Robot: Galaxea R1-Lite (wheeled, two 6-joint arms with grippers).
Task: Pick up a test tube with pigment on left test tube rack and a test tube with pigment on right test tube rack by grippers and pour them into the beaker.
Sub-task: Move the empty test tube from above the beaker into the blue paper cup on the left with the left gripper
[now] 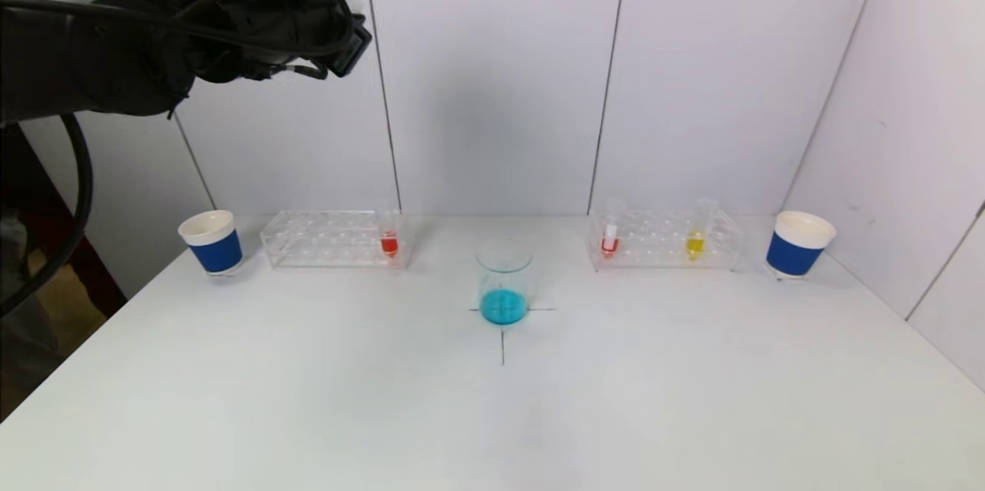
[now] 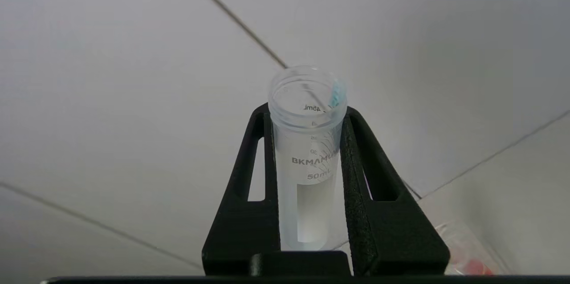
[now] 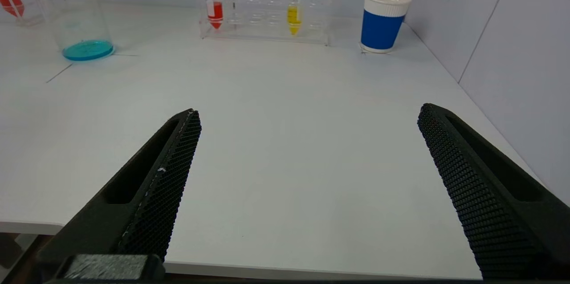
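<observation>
My left gripper (image 2: 307, 114) is shut on a clear 50 mL test tube (image 2: 307, 164) with only a blue trace at its rim. In the head view the left arm (image 1: 254, 10) is raised high over the left rack (image 1: 327, 239), which holds a red tube (image 1: 389, 242). The beaker (image 1: 504, 285) holds blue liquid at the table's middle. The right rack (image 1: 666, 239) holds a red tube (image 1: 609, 238) and a yellow tube (image 1: 696, 242). My right gripper (image 3: 307, 141) is open and empty, low near the table's front edge, facing the right rack (image 3: 267, 19).
A blue-and-white paper cup (image 1: 213, 241) stands left of the left rack and another (image 1: 799, 243) right of the right rack. White wall panels close the back and right side. Black cross lines mark the table under the beaker.
</observation>
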